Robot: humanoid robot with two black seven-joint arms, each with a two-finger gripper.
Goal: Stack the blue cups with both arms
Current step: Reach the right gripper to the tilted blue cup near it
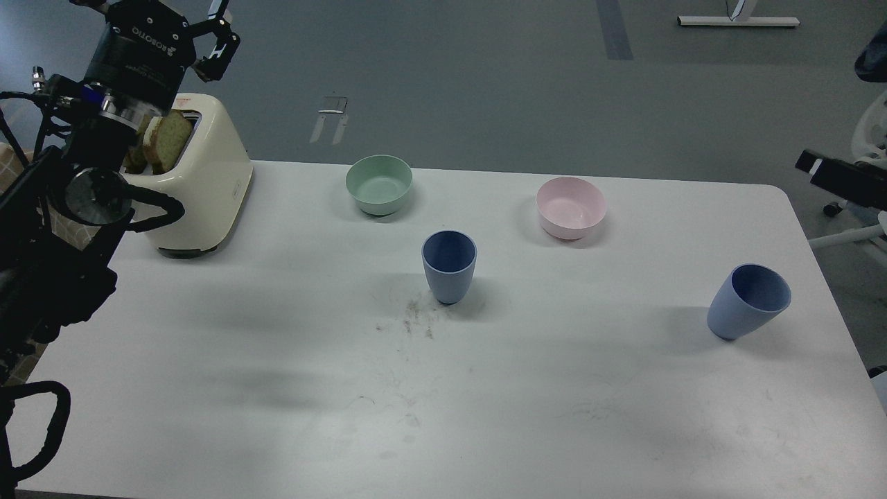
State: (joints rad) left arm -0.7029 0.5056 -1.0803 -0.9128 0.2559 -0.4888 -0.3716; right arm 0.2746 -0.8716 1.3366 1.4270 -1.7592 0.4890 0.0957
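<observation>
Head view: a white table (277, 388) on a grey floor. One blue cup (449, 266) stands at centre; the second blue cup (747, 301) at four o'clock. Both look empty, as do the green bowl (378, 184) and pink bowl (570, 207) at twelve o'clock. A toaster (201, 184) at ten o'clock holds bread. The left gripper (156, 7), cut off at the top edge, is spread. The right gripper (806, 161) is barely visible; cannot tell its state.
</observation>
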